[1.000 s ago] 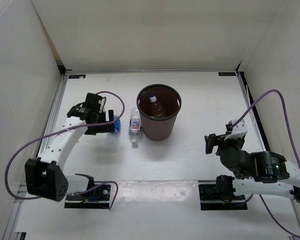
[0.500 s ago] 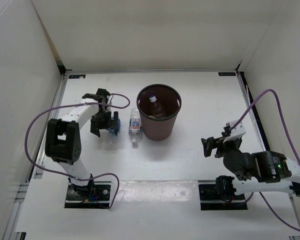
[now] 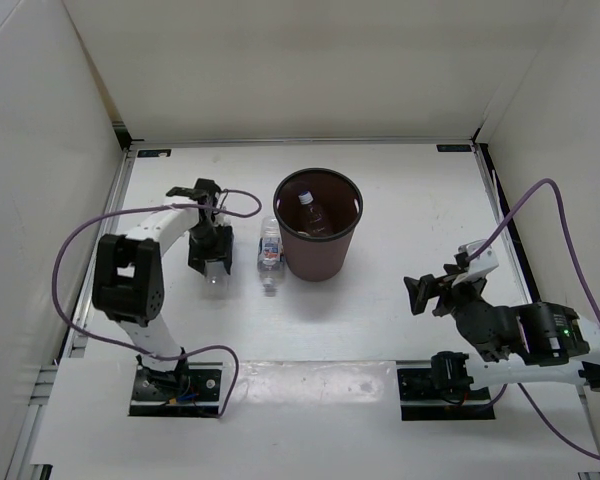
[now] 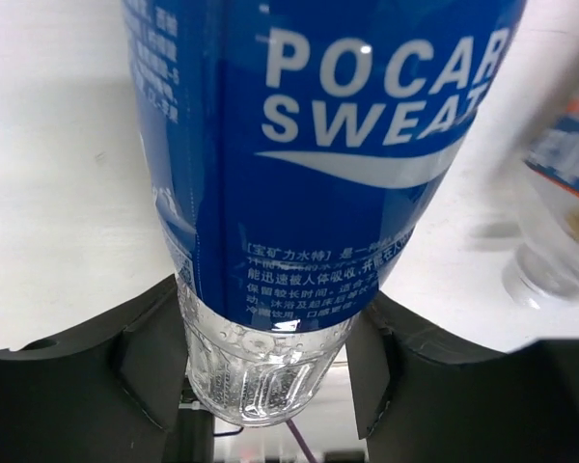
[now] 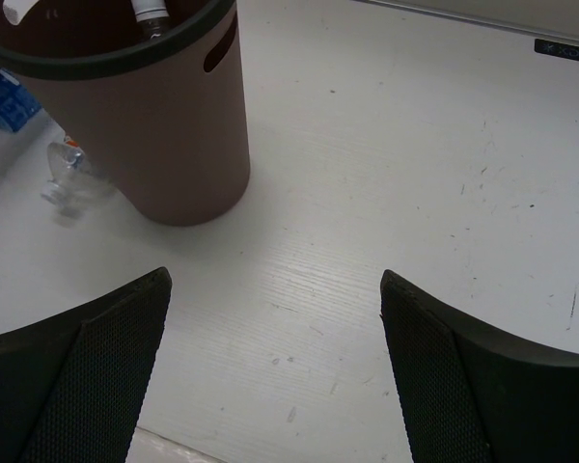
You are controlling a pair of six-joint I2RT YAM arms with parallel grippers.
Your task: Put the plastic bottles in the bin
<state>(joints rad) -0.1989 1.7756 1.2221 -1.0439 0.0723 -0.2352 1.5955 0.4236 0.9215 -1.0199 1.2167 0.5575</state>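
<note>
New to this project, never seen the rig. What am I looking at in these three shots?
Two robot arms bolted to a table, each with a two-finger gripper. The wide picture is from a fixed camera overhead; the other two come from wrist cameras. On the table stands a brown bin with a small bottle inside; a pale-label bottle lies beside it. The left gripper is closed on a blue-label bottle, which fills its wrist view. The right gripper is open and empty, facing the bin.

"pocar… sweat" on blue-label bottle (image 4: 318, 145)
</note>
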